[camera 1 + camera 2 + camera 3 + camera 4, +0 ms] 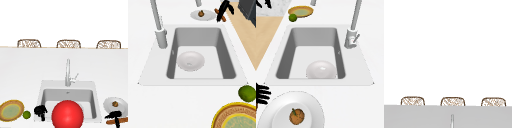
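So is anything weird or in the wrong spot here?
Yes: a big red ball shows in front of the sink in the front view, yet the side views show just a white bowl in the basin. The right hand is by a brown stick.

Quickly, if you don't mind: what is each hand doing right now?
Left hand: fingers curled, holding nothing, beside the small green lime.
Right hand: above the long brown baguette; grip cannot be told.
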Tool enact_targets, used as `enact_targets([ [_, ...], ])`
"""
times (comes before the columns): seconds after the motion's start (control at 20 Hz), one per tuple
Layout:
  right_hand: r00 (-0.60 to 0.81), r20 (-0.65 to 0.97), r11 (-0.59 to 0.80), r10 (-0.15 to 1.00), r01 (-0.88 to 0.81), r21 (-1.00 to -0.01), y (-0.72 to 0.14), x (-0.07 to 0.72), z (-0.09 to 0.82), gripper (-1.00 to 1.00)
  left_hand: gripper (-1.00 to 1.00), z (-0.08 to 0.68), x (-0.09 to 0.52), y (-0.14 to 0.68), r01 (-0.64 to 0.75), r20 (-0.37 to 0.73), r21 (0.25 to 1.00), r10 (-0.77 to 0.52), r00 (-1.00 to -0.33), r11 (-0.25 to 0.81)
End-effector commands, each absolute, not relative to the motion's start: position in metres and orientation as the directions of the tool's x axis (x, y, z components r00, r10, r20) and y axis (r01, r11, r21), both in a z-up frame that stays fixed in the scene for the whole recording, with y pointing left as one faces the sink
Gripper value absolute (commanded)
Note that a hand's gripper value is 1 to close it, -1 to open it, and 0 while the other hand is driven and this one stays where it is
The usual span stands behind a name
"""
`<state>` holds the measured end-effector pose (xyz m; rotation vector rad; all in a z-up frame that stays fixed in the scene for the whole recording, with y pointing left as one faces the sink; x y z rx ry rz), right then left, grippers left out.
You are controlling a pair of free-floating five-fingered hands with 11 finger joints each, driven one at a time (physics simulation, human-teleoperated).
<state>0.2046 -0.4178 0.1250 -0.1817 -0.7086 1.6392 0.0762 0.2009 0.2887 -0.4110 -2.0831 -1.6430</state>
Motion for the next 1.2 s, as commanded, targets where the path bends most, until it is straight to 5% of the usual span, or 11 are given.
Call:
enact_targets([
  [0.0,-0.25,0.214,-0.093,0.944,-0.826,-0.555,-0.434,0.213,0.103,-1.0,0.0,0.289,0.076,0.201,0.495,0.52,0.833,-0.045,-0.853,0.245],
  [0.95,-0.238,0.102,-0.116,0.966,-0.749,-0.653,-0.419,0.198,0.132,-1.0,0.0,0.289,0.076,0.201,0.495,0.52,0.833,-0.045,-0.853,0.245],
  [1.15,-0.205,0.025,-0.152,0.978,-0.794,-0.589,-0.411,0.204,0.128,-1.0,0.0,0.289,0.076,0.201,0.495,0.52,0.833,-0.045,-0.853,0.245],
])
